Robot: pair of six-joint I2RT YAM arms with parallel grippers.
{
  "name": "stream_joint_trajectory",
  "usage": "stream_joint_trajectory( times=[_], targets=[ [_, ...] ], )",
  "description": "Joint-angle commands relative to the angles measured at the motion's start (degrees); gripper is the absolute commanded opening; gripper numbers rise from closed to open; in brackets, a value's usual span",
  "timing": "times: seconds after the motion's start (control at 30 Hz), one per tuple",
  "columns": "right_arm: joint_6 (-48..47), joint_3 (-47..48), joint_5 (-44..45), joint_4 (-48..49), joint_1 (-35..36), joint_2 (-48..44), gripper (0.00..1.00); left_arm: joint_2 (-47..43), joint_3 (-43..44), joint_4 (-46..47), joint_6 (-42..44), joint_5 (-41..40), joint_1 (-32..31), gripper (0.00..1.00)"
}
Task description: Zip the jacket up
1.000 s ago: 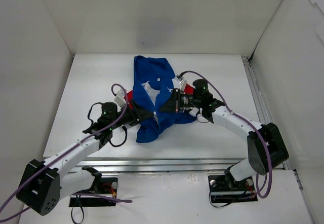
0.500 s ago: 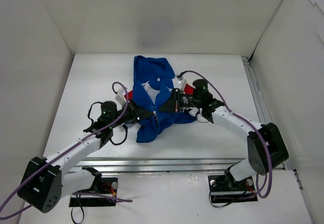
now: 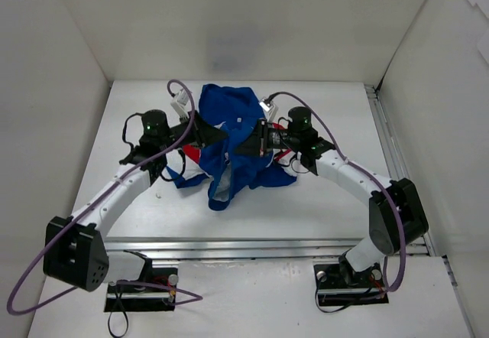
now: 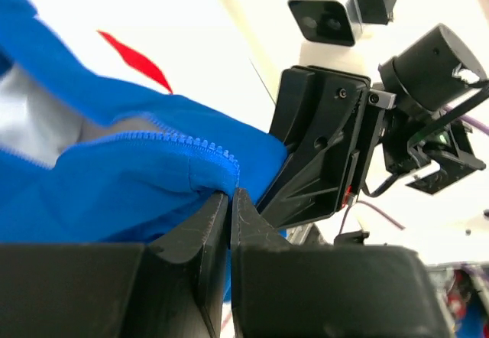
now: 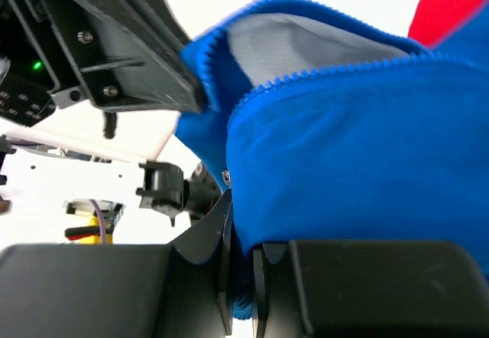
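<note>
Two arms attend one garment. Largest item: the flat white table (image 3: 298, 208), lying under the jacket and carrying only its lower folds. The small royal-blue fabric jacket with red and white panels (image 3: 243, 171) sits bunched, its upper front raised off the surface and slung between the arms. This is evidently to bring the two front edges together clear of the heap.

The black two-finger left gripper (image 4: 229, 196) is at the jacket's front edge on the left arm's side, fingers pressed together on the blue hem. The black two-finger right gripper (image 5: 241, 231) is at the jacket's opposite front edge, directly facing its partner and clamped on a thick blue fold.

Smallest item: the row of blue zipper teeth (image 4: 191, 145), unjoined, running along each held edge with pale lining showing behind.

Judgement: the edges are presented but zipping has not begun. Mating the two tooth rows at their ends is the next requirement, and a slack grip would let the fabric sag apart.
</note>
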Motion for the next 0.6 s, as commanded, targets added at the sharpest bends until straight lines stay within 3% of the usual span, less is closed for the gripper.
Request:
stream_joint_trajectory(
  times=[0.0, 0.3, 0.5, 0.57],
  targets=[
    [-0.5, 5.4, -2.0, 8.4, -0.6, 1.3, 0.0, 5.6, 6.8, 1.9, 7.0, 8.3, 1.3, 0.0],
    [0.3, 12.9, -3.4, 10.7, -6.9, 5.6, 0.0, 10.3, 13.5, 1.1, 12.7, 7.0, 6.2, 0.0],
    [2.7, 30.1, -5.5, 10.9, -10.8, 15.7, 0.0, 24.5, 29.6, 5.9, 7.7, 13.7, 11.4, 0.0],
    [5.0, 39.5, -6.7, 10.8, -12.3, 21.4, 0.0, 30.3, 40.4, 2.9, 8.1, 14.4, 12.7, 0.0]
  ],
)
